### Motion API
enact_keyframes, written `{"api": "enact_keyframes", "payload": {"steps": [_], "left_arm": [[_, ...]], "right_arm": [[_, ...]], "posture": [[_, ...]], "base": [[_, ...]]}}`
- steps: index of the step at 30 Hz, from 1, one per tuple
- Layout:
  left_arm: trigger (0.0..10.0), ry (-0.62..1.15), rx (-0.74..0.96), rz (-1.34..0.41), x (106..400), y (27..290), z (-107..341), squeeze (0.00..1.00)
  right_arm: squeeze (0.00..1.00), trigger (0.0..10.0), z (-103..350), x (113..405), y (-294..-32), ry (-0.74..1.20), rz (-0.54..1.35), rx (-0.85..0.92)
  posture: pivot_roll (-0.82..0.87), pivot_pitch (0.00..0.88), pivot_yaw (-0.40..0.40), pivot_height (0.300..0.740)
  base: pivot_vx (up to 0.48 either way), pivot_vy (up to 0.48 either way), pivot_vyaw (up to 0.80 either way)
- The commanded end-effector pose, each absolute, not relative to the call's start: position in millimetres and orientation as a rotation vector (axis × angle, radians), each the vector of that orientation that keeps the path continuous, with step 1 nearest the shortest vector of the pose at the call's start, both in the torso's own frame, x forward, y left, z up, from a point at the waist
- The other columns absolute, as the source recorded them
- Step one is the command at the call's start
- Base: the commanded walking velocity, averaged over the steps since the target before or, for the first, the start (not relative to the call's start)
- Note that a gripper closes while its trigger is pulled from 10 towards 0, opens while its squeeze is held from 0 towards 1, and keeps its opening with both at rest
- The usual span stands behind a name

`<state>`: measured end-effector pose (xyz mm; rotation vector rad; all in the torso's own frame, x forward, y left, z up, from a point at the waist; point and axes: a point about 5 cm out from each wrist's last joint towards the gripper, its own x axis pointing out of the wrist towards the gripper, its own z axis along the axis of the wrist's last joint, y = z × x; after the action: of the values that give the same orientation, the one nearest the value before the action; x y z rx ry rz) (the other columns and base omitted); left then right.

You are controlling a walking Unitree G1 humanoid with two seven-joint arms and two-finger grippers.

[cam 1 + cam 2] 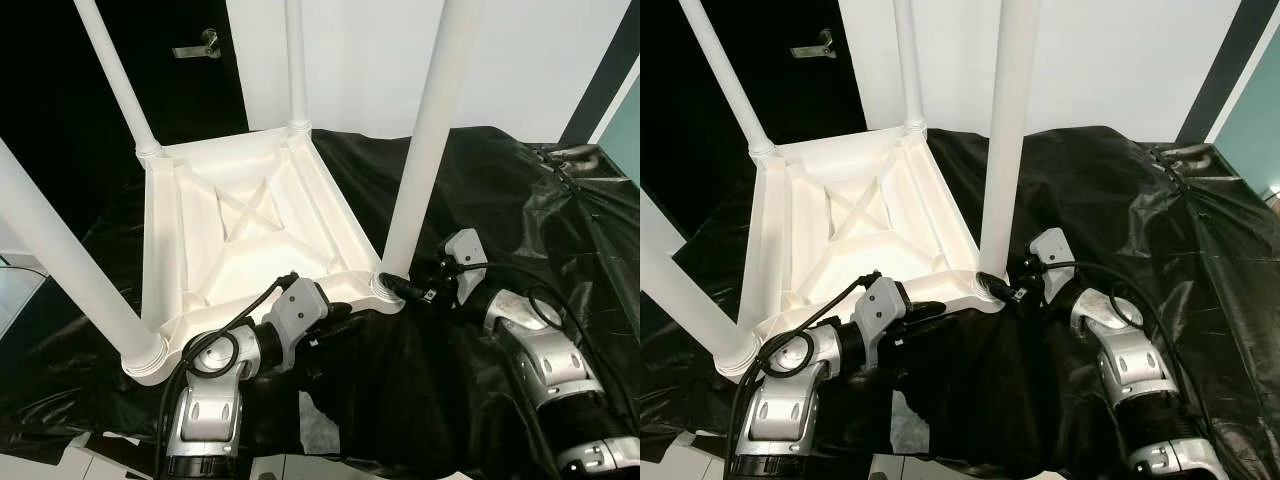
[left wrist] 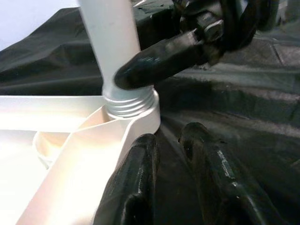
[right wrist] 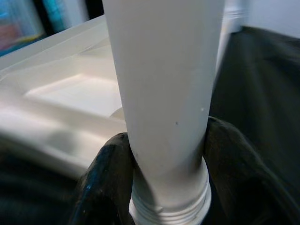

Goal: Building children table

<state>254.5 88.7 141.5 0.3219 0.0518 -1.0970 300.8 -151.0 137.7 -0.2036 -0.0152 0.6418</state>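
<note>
No brand, label or writing can be read anywhere. The white plastic table top (image 1: pixel 240 240) lies upside down on a black plastic sheet (image 1: pixel 500 200), its underside ribbed with a raised X at the centre. Four round white legs stand up from its corner sockets. The right gripper (image 3: pixel 164 154) pinches the leg at 5 o'clock (image 1: pixel 425 150) just above its threaded collar, one black finger on each side. The left gripper (image 2: pixel 173 164) rests against the table top's near edge at 6 o'clock, beside that same corner, its two fingers (image 2: pixel 136 178) close together and holding nothing. A door handle (image 1: pixel 195 47) shows at 11 o'clock.
</note>
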Motion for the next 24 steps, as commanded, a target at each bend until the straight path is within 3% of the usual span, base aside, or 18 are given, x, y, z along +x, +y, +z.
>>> {"api": "enact_keyframes", "payload": {"steps": [1, 15, 24], "left_arm": [[10.0, 0.022, 0.303, -0.828, 265.1, 92.5, 141.5, 0.0], [10.0, 0.025, 0.295, -0.827, 264.2, 92.0, 140.9, 0.0], [10.0, 0.026, 0.294, -0.821, 264.8, 93.4, 141.9, 0.0]], "right_arm": [[0.0, 10.0, 135.0, 299.2, -152.8, 0.003, 0.55, -0.195], [0.0, 10.0, 132.2, 287.3, -127.5, 0.007, 0.124, -0.069], [0.0, 10.0, 136.1, 279.9, -104.1, 0.007, 0.144, -0.023]], "posture": [[0.04, 0.0, -0.002, 0.74], [0.04, 0.0, -0.003, 0.74], [0.04, 0.0, -0.003, 0.74]], "base": [[0.0, 0.0, 0.0], [0.0, 0.0, 0.0], [0.0, 0.0, 0.0]]}}
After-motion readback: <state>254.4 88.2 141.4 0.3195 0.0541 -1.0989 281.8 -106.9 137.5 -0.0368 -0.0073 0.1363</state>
